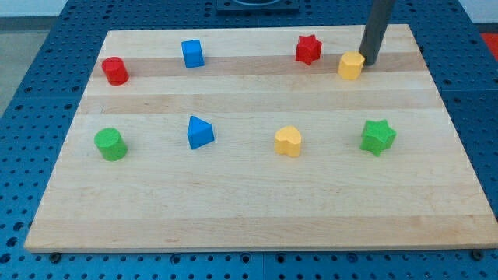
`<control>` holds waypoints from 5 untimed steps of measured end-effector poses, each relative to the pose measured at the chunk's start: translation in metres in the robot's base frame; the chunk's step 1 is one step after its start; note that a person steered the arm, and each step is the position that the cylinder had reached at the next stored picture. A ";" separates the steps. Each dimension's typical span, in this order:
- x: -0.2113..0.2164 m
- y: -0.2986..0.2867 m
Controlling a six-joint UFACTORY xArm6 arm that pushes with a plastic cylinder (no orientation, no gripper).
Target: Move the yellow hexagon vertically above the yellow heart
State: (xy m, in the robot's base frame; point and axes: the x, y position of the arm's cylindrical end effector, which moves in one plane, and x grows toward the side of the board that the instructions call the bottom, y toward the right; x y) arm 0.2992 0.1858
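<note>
Starting at the view's left, a red cylinder (114,70) is sitting near the board's upper edge with a green cylinder (110,144) lying below it; next, a blue cube (192,54) is resting above a blue triangular block (199,132). Further along, the yellow heart (288,141) is lying in the lower row, and a red star (308,49) is standing in the upper row, slightly to the heart's right. The yellow hexagon (351,65) is sitting in that upper row, well to the right of the heart's column. My tip (369,62), a bare rod with nothing to open or close, is standing just beside the hexagon's right side, seemingly touching it. So the hexagon is lying directly leftward of the tip, and a leftward push looks right, though the red star is crowding the target spot. A green star (378,137) is resting at the lower right, all on the wooden board (249,218).
</note>
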 end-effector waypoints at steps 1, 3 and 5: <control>0.012 -0.027; 0.048 -0.099; 0.046 -0.125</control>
